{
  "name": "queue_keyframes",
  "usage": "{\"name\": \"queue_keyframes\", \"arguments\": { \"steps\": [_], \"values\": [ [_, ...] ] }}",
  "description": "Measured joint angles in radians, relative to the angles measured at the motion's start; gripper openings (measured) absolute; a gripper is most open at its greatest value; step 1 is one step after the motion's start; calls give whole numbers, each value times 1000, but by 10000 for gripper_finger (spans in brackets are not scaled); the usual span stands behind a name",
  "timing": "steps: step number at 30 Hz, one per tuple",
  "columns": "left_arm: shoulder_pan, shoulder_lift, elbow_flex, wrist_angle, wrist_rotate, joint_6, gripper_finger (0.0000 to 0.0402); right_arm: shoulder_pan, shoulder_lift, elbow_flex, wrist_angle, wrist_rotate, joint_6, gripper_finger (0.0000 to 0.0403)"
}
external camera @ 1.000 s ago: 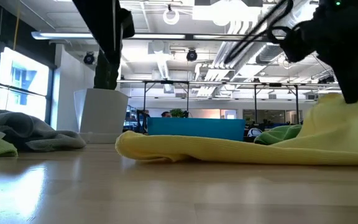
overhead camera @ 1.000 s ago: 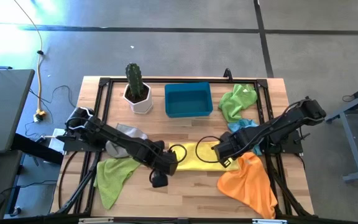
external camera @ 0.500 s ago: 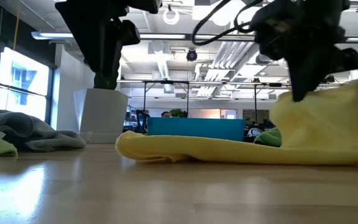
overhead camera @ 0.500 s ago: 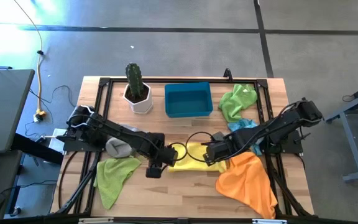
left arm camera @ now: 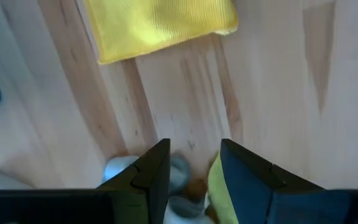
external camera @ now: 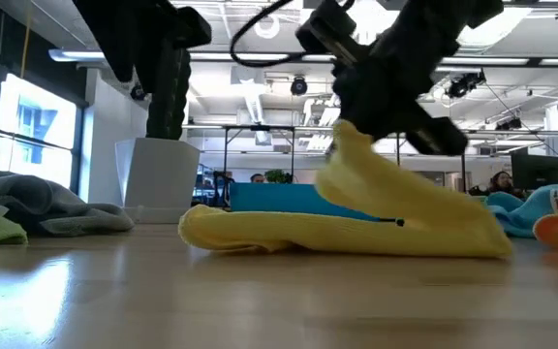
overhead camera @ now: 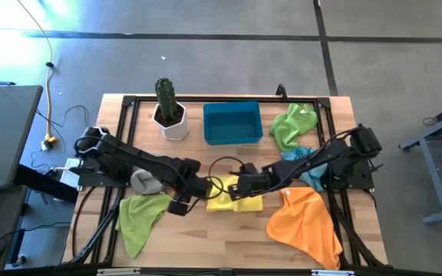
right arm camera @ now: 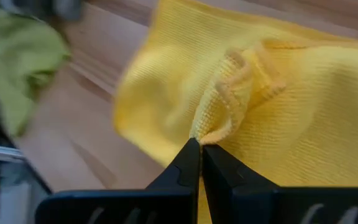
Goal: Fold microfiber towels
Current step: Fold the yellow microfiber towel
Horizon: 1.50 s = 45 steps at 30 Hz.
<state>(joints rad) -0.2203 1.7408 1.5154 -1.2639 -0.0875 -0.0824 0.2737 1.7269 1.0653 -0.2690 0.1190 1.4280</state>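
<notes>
Yellow towel edge is pinched in my right gripper, jaws clenched tight on a bunched corner, clear in the right wrist view. I'm carrying that corner across the towel: a second ago the gripper was sitting at the towel's right end near the orange towel, and now it is over the left half, so the cloth is doubling over itself and its footprint on the table is shrinking to about half. In the low view the lifted flap is sloping down onto the flat layer underneath. My left gripper is hanging just beside the towel's left end, fingers parted and gripping nothing, having pulled back toward the left. Judging from this, the latest fold on the yellow is nearly laid; next I'm needing to set the corner down aligned with the left edge and let go. Farther out: lime green towel at the front left, grey towel behind it, second lime green towel at the back right, light blue towel under the right arm, blue bin and cactus pot at the back, all unfolded or untouched.
</notes>
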Motion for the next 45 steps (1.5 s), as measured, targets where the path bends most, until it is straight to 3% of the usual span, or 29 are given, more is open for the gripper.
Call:
{"name": "queue_keyframes", "arguments": {
  "steps": [15, 38, 45],
  "values": [
    [0, -146, 0, -22, -21, 7, 131, -6, 147, 0, 295, 57, -14, 0],
    [0, -151, -2, -23, -60, 21, 131, -21, 156, 0, 469, 158, -167, 0],
    [0, -171, -3, -20, -90, 34, 131, -24, 156, 0, 614, 162, -284, 0]
  ]
}}
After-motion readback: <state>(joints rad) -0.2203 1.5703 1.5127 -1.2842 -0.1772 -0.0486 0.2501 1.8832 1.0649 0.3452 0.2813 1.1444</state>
